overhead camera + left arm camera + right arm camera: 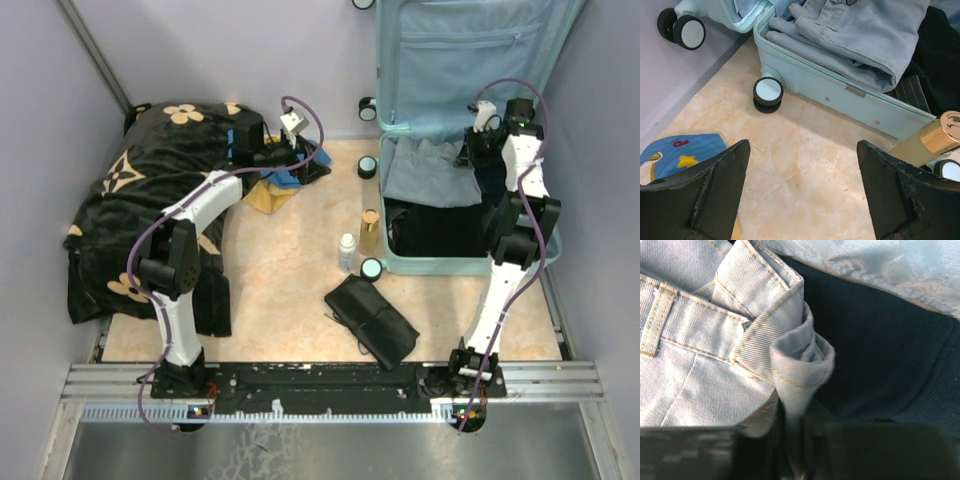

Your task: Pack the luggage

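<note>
1. Right gripper [791,417]: we see its fingers closed on a rolled fold of the pale blue denim jeans [715,330]. It holds that fold above a dark navy garment [880,355].
2. Left gripper [802,160]: its fingers stand wide apart with nothing between them, over bare floor beside a blue and yellow cloth [685,150].
3. We find the large pale mint-blue hard-shell suitcase [440,266] open at the right. Its base lies on the floor and its lid stands up against the back wall.
4. The key relation: the suitcase base lies directly below and in front of the right gripper, and its long axis runs from left to right. The held jeans drape across the far, hinge side of the base.
5. We judge the right arm much the nearer. The left gripper sits off the suitcase's left wall, near a wheel.
6. Our count:
   - one suitcase, with four wheels showing
   - one pair of jeans
   - one small white plastic bottle [347,250]
   - one tan bottle with a gold cap [370,228]
   - one folded black pouch [372,320]
   - one black blanket with tan flowers [130,200]
</note>
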Available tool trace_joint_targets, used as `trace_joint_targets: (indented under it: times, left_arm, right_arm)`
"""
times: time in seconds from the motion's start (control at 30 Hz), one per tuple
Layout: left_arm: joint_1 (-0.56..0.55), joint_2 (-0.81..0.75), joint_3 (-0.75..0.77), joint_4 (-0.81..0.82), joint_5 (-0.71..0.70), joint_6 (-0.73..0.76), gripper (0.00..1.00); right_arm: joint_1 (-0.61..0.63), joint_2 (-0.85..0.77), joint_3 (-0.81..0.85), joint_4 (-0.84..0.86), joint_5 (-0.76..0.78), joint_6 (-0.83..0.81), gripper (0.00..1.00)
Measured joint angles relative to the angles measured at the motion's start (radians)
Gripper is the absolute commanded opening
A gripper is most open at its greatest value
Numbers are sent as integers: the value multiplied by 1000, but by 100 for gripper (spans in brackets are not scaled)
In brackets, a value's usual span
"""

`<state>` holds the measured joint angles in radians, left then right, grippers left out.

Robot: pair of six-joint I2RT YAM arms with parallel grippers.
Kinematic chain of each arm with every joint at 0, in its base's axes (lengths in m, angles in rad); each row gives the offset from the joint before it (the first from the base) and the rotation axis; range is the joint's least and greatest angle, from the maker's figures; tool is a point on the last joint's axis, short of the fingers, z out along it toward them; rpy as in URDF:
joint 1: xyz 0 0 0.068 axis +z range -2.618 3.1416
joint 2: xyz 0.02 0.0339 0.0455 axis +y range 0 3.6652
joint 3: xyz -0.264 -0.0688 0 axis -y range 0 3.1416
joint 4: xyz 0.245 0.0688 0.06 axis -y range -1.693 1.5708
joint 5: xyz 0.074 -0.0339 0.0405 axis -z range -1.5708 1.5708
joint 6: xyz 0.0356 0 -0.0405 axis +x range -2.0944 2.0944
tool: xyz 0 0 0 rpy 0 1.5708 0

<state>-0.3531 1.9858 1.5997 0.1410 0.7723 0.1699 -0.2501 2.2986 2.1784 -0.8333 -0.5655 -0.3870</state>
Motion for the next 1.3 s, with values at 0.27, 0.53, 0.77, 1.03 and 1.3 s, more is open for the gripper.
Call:
trace_joint_targets:
  times: [0.27,0.53,0.77,1.03,1.3]
  left_arm:
    - [14,-6,-7,-32,-19,21,93]
    - [29,-6,-7,-68,-10,30,93]
    - [42,-31,-56,-87,71,97,93]
    - [42,-177,-266,-161,154,314,94]
    - [41,-326,-480,-230,181,509,94]
  right_arm:
    - [-20,18,159,-26,33,-31,89]
    - [27,-105,97,-18,-102,40,76]
    - [244,-189,-124,44,-196,56,56]
    - [271,-198,-455,127,-226,-135,68]
    - [240,-267,-468,73,-291,-183,97]
